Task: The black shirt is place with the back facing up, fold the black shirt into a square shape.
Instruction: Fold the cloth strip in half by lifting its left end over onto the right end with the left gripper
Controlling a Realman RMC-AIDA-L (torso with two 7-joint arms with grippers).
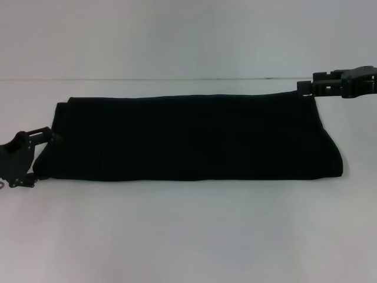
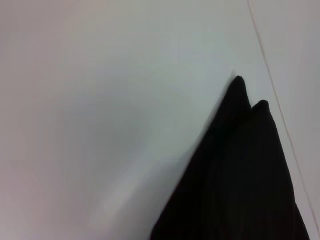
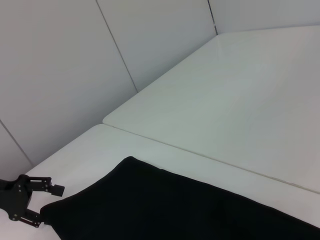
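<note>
The black shirt [image 1: 194, 138] lies on the white table [image 1: 188, 236] as a long folded band running left to right, with no lettering showing. My left gripper [image 1: 46, 155] stands open at the band's left end, one finger about midway along that end and one by the near corner. The right wrist view shows that same left gripper [image 3: 47, 206] right beside the shirt [image 3: 175, 210]. My right gripper [image 1: 305, 88] reaches in from the right and hovers above the shirt's far right corner. In the left wrist view, two pointed folds of the shirt [image 2: 240, 180] rest on the table.
A seam [image 1: 177, 79] crosses the table behind the shirt. Beyond it lies a second white tabletop [image 3: 240, 100], with pale wall panels [image 3: 60, 75] behind. Bare white surface spreads in front of the shirt.
</note>
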